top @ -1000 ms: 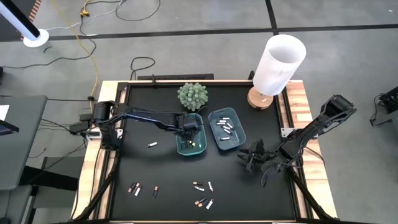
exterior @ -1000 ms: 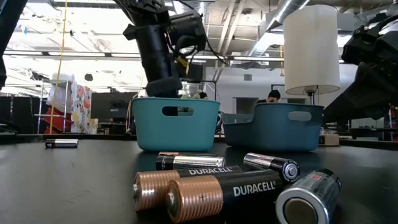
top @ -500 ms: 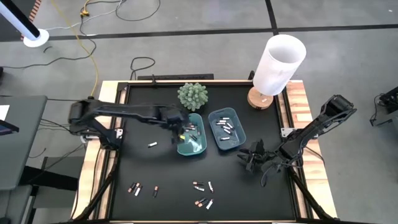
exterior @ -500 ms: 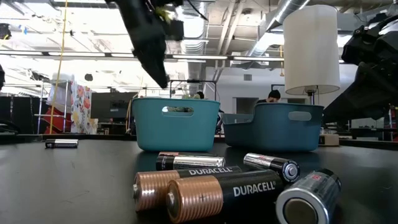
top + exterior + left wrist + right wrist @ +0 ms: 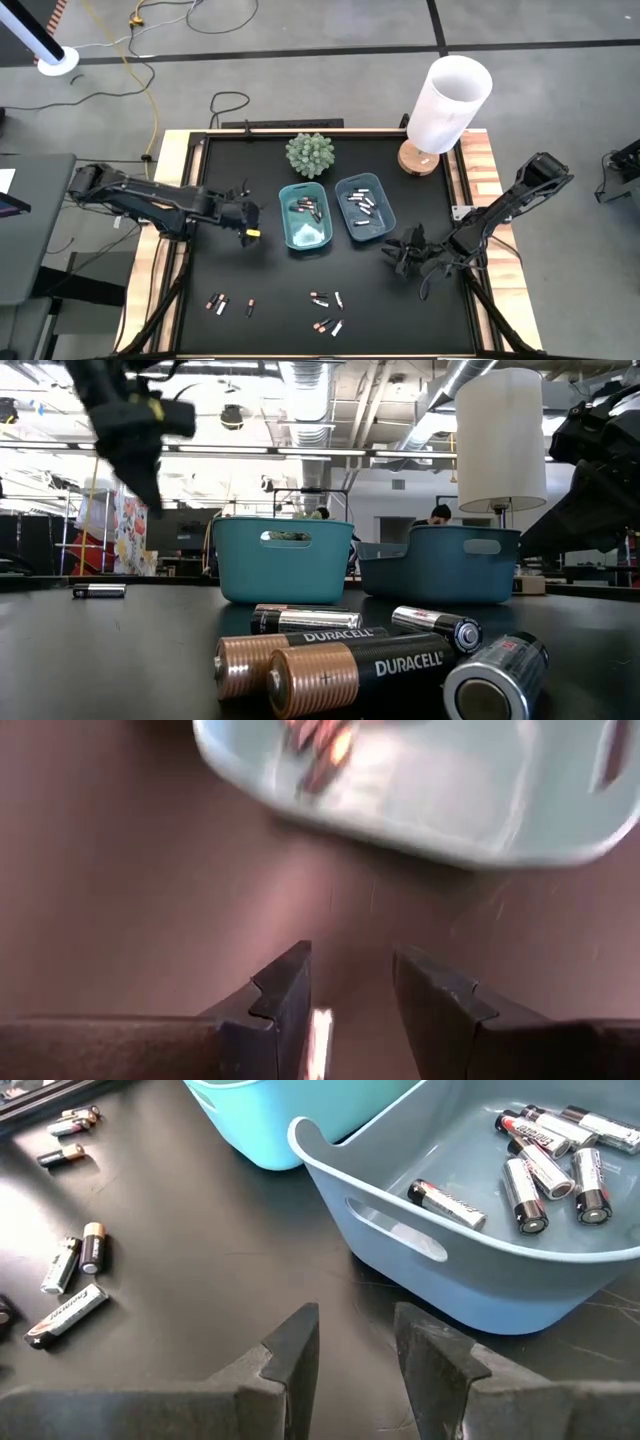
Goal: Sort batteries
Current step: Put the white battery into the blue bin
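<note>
Hovering over bare mat, the left gripper (image 5: 246,213) sits just beside the left-hand teal tray (image 5: 288,226), on that tray's outer side, fingers parted with nothing between them. Left wrist view: one silvery battery (image 5: 320,1030) lies on the mat directly under the gap between the fingers (image 5: 285,1000); the tray edge is just ahead of the fingertips, with a few copper-ended batteries inside it (image 5: 318,742), blurred.

Right gripper (image 5: 402,253) rests low at the mat, near the right-hand teal tray (image 5: 378,232), on its outer side. Fingers apart, empty. Right wrist view: tray wall just ahead of the fingertips; silvery batteries (image 5: 545,1150) lie loose in the tray bottom.

Batteries not yet sorted: two groups on the mat, well apart from both grippers, toward the table's near edge. One group (image 5: 228,304) lies on the left gripper's side, the other (image 5: 327,312) roughly between the two grippers. Low view shows dark copper-ended cells (image 5: 330,665) lying beside a silvery one (image 5: 495,675), touching.

Potted plant (image 5: 309,155) and white lamp (image 5: 446,105) stand beyond the trays, away from both grippers.
</note>
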Controlling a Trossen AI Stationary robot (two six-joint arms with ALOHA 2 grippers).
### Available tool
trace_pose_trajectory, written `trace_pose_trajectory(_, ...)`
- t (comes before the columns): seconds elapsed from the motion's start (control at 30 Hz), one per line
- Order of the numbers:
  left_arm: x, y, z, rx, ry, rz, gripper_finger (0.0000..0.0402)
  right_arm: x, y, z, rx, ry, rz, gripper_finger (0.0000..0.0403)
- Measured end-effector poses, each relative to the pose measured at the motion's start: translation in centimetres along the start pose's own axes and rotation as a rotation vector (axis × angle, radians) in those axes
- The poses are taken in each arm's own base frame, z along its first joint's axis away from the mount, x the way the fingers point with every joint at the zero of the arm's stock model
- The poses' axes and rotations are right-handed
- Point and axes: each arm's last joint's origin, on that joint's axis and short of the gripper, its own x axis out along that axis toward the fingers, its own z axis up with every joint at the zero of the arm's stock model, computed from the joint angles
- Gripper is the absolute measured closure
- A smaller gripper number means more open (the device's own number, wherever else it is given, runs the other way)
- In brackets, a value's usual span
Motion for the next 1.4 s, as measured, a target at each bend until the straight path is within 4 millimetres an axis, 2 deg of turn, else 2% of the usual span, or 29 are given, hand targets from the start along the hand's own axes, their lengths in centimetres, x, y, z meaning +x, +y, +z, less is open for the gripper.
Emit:
trace_pose_trajectory(0.13,1.6,0.5,-2.3,-0.091,0.074,0.043,0.0265,0.0,0.0,0.0,0.0,0.0,0.0,0.0253)
trace_pose_trajectory(0.3,3.3,1.0,-3.8,-0.106,0.152,0.09,0.0265,0.0,0.0,0.0,0.0,0.0,0.0,0.0253)
trace_pose_trajectory(0.63,5.3,0.8,-4.5,-0.063,0.284,0.096,0.0265,0.0,0.0,0.0,0.0,0.0,0.0,0.0253)
trace_pose_trajectory(1.03,8.8,-0.1,-5.4,0.053,0.45,0.129,0.0266,0.0,0.0,0.0,0.0,0.0,0.0,0.0253)
trace_pose_trajectory(1.13,8.9,-0.1,-5.4,0.052,0.452,0.129,0.0287,0.0,0.0,0.0,0.0,0.0,0.001,0.0253)
trace_pose_trajectory(1.3,8.6,-0.2,-5.3,0.047,0.429,0.105,0.0366,0.0,0.0,0.0,0.001,0.0,0.001,0.0253)
trace_pose_trajectory(1.4,8.0,-0.1,-4.9,0.042,0.388,0.098,0.0366,0.0,0.0,0.0,0.0,0.0,0.0,0.0253)
